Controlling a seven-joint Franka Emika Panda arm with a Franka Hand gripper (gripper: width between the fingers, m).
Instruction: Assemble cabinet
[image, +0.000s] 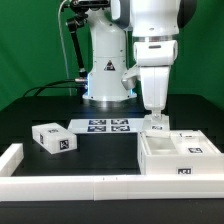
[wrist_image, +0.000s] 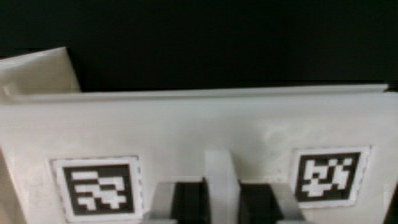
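Low over the cabinet (image: 152, 166) hangs the gripper (image: 157, 119)

Marker board (image: 106, 126): flat on table, tags face up.
Table (image: 100, 155): black top.
Border rail (image: 70, 184): low, white, along near edge and exterior view's left.
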